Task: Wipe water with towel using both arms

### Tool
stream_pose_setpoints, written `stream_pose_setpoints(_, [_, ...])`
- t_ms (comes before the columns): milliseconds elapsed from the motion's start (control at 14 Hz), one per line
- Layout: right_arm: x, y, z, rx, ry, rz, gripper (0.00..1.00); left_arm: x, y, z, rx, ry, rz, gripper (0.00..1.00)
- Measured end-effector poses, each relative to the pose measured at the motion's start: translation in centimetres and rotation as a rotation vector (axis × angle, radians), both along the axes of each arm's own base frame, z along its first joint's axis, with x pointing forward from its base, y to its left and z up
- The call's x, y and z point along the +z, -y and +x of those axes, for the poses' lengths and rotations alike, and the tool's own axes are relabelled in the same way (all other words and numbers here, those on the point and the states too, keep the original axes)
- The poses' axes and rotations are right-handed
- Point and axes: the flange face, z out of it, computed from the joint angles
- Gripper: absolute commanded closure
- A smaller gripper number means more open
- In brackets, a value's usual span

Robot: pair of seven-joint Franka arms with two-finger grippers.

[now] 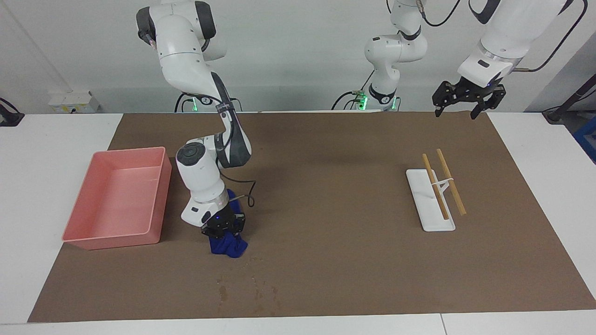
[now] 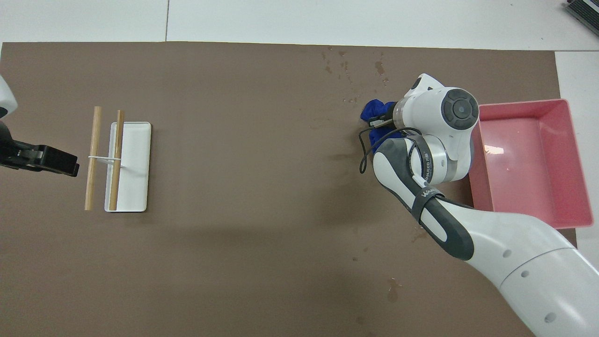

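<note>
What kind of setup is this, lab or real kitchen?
Most likely a robotics lab bench, not a kitchen: three white arms mounted at a white table covered by a brown mat, with staged props only, a pink bin and a white tray holding wooden sticks.

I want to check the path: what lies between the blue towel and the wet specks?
Only bare brown mat lies between the blue towel and the wet specks; the facing view shows it.
</note>
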Motion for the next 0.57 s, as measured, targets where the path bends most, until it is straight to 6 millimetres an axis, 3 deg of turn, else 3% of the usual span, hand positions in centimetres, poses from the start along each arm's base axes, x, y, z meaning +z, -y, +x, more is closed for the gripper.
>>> stream_pose_setpoints(573, [0.4, 1.0, -4.3, 0.018, -0.293, -0.039, 1.00, 0.0, 0.0, 0.0, 0.000, 0.000, 0.000, 0.00])
